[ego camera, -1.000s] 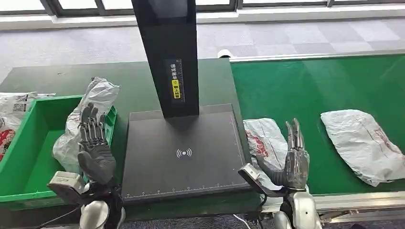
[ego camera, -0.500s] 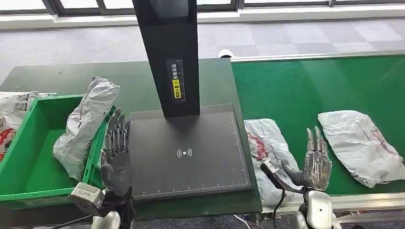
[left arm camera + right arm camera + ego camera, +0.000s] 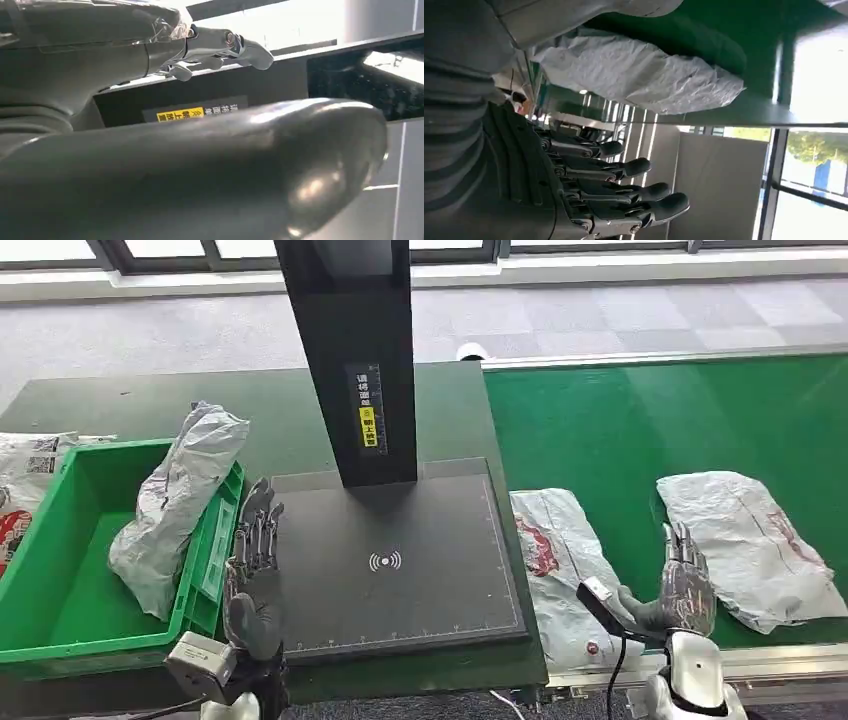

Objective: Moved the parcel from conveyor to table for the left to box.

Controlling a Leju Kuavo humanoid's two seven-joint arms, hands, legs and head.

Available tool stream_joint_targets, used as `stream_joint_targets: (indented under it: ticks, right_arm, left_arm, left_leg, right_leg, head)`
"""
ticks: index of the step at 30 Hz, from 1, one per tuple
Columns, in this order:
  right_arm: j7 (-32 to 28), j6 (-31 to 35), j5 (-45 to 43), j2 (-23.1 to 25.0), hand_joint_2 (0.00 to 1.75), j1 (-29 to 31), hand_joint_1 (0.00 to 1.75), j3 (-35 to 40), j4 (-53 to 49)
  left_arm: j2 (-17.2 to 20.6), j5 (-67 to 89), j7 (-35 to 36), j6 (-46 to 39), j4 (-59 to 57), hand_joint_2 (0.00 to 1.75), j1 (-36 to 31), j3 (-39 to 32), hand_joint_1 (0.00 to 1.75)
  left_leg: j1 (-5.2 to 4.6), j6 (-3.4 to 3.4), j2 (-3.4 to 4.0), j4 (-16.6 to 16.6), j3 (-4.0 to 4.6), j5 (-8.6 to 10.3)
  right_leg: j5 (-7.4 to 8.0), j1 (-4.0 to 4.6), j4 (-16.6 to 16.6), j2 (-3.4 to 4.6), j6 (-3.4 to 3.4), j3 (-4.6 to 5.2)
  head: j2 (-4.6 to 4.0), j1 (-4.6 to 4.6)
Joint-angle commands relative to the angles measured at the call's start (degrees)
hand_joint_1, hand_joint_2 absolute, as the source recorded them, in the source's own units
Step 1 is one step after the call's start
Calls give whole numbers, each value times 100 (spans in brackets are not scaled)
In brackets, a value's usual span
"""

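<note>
Two grey parcels lie on the green conveyor (image 3: pixel 620 420): one (image 3: pixel 556 565) by the belt's left edge, beside the scanner, and another (image 3: pixel 745 545) farther right, also seen in the right wrist view (image 3: pixel 639 75). My right hand (image 3: pixel 685 585) stands upright between them with fingers apart, holding nothing. A third grey parcel (image 3: pixel 175 500) leans over the right wall of the green box (image 3: pixel 55 625) on the table. My left hand (image 3: pixel 252 565) is raised at the scanner plate's left edge, open and apart from that parcel.
A black scanner plate (image 3: pixel 395 560) with a tall black column (image 3: pixel 355 360) stands mid-table between box and conveyor. More printed parcels (image 3: pixel 25 465) lie left of the box. The conveyor's metal rail (image 3: pixel 780 660) runs along the near edge.
My left hand has moved right, from the parcel at the box wall to the scanner plate's edge. My right hand has moved right, off the left conveyor parcel, to between the two parcels.
</note>
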State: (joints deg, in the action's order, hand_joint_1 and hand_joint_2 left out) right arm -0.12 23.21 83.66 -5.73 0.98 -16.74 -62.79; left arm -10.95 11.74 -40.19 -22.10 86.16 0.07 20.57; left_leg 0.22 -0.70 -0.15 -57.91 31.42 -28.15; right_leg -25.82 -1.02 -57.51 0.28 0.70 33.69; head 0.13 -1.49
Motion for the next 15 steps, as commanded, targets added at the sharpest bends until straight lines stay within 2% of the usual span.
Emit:
stream_joint_targets:
  ticks: [1,3,9,11,15]
  right_arm:
    - [-1010,-168,-1063,201,175,956,0,151,2481]
    - [-985,-145,-1137,221,175,988,0,214,2746]
    - [-1248,-145,-1447,411,175,734,0,220,2667]
    - [-1357,-40,-1552,668,175,827,0,255,2721]
    - [-1348,-76,-1620,837,175,1074,0,343,3051]
  left_arm:
    - [191,-21,19,47,-780,0,-452,314,0]
    - [196,-34,19,41,-878,0,-561,385,0]
    - [223,-126,19,-121,-1078,0,-799,543,0]
    - [208,-105,19,-264,-1127,0,-838,601,0]
    - [216,-84,19,-340,-1134,0,-827,682,0]
  left_leg:
    - [7,-1,16,19,-19,6]
    - [8,-2,8,13,-17,6]
    - [3,-1,-8,15,-13,9]
    - [6,-3,3,12,-15,5]
    - [8,-4,19,18,-18,7]
  right_leg:
    - [14,8,25,12,-7,-16]
    - [10,8,19,6,-6,-16]
    - [4,3,15,-11,-7,-17]
    - [5,6,12,2,-8,-15]
    - [11,9,16,18,-12,-11]
  head:
    - [0,0]
    - [0,2]
    - [0,2]
    - [0,0]
    - [0,0]
